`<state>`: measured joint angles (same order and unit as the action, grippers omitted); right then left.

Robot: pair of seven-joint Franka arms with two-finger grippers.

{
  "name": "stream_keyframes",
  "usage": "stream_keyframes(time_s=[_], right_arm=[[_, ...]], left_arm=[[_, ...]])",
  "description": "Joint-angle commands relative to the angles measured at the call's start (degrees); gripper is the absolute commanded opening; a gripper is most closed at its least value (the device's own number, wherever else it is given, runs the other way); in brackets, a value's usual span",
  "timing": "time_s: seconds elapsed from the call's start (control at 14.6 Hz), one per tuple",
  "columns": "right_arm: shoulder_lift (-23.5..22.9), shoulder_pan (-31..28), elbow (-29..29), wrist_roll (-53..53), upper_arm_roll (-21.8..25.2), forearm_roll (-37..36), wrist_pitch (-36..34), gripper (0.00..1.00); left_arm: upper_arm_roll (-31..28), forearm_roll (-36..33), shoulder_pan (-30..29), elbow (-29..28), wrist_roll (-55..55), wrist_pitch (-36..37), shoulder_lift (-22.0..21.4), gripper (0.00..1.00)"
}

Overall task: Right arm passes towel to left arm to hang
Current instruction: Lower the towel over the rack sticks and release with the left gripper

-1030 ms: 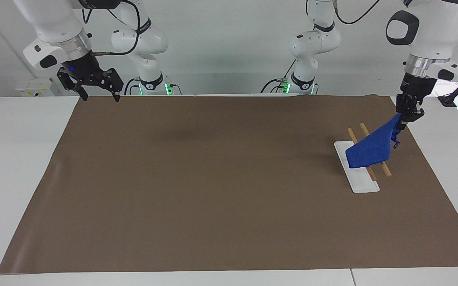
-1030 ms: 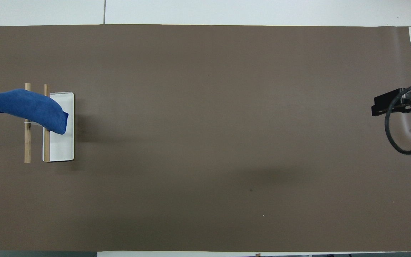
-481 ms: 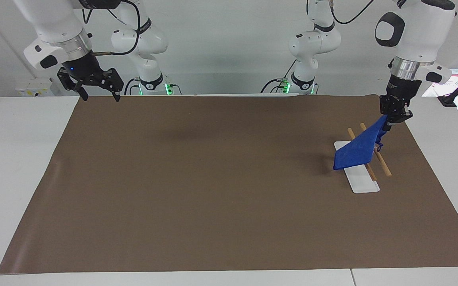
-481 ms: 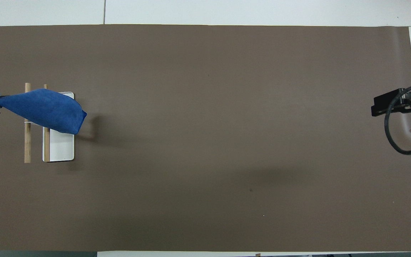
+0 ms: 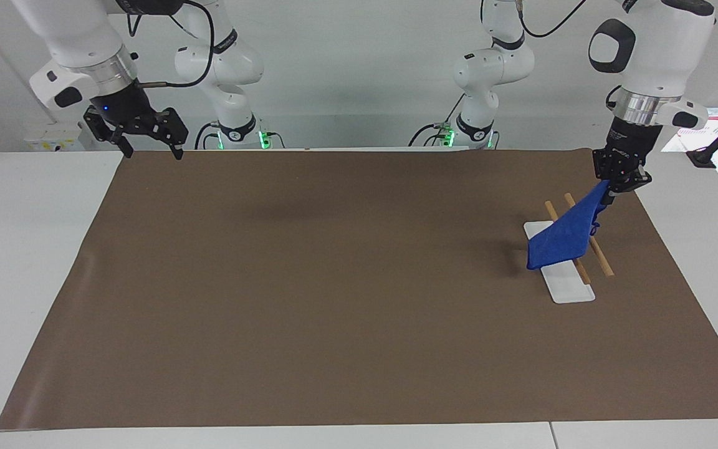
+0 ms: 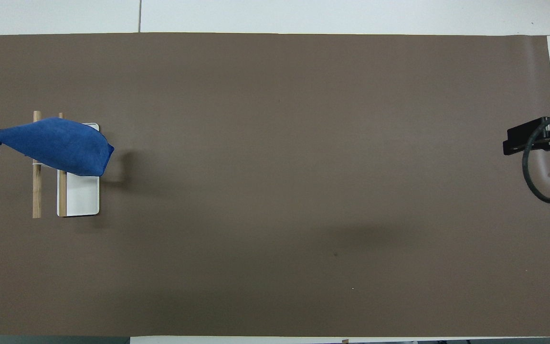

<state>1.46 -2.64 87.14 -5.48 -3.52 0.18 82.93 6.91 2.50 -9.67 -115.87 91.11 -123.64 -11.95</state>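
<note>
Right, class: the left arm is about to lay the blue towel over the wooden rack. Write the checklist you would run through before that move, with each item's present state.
1. Left gripper shut on a corner of the towel: ok.
2. Towel hangs free above the two wooden rails: ok; whether its low edge touches them, cannot tell.
3. Rack's white base lies flat on the brown mat: ok.
4. Right gripper open, empty, waiting over the mat's edge at its own end: ok.
5. Towel already draped over a rail: not ok.
</note>
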Motion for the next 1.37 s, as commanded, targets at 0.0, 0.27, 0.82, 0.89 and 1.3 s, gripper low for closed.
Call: stream_keyframes(time_s=[0.0,0.27,0.82,0.89,1.3], right_arm=[[0.6,-0.7,0.4,1.4,-0.2,1.1,-0.8,1.00],[0.6,-0.7,0.4,1.3,-0.2,1.1,-0.8,1.00],[0.6,-0.7,0.4,1.4,-0.2,1.1,-0.8,1.00],[0.6,-0.7,0.4,1.4,-0.2,1.1,-0.8,1.00],[0.6,-0.7,0.4,1.3,-0.2,1.1,-0.8,1.00]], left_arm=[[-0.1,-1.1,-1.3,-1.6,3.5,0.5,-1.8,0.00],[-0.2,-1.2,-4.3,-1.5,1.6,-0.7,-1.7,0.00],[-0.3,-1.2,-8.0,-4.0,-6.0,-8.8,-0.7,0.00],[-0.3,-1.2,-8.1,-4.9,-7.0,-9.8,-0.6,0.00],[-0.5,-1.2,-11.1,-9.9,-8.0,-14.3,-0.4,0.00]])
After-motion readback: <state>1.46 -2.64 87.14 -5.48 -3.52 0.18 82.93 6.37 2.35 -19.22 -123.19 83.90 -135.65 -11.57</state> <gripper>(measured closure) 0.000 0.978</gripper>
